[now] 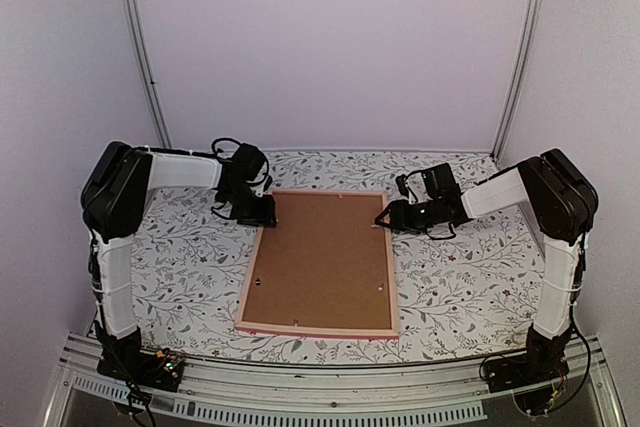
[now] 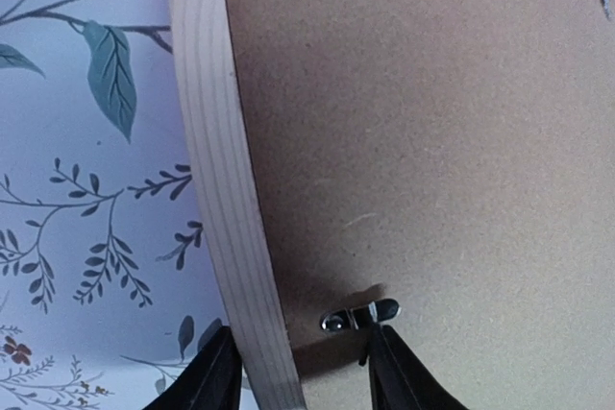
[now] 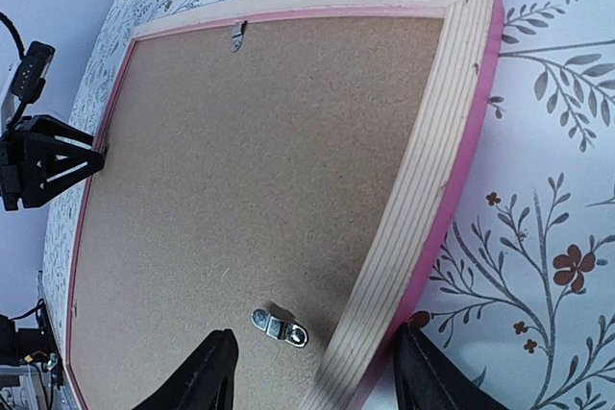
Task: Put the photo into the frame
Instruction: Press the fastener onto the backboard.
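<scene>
The pink frame lies face down in the middle of the table, its wooden back rim showing, with the brown backing board set in it. The photo is hidden. My left gripper is open at the frame's far left corner, its fingers straddling the left rail beside a small metal clip. My right gripper is open at the far right corner, straddling the right rail beside another clip.
The table wears a floral cloth. A third clip sits on the frame's far short rail. The left gripper shows at the left edge of the right wrist view. White walls stand close on three sides.
</scene>
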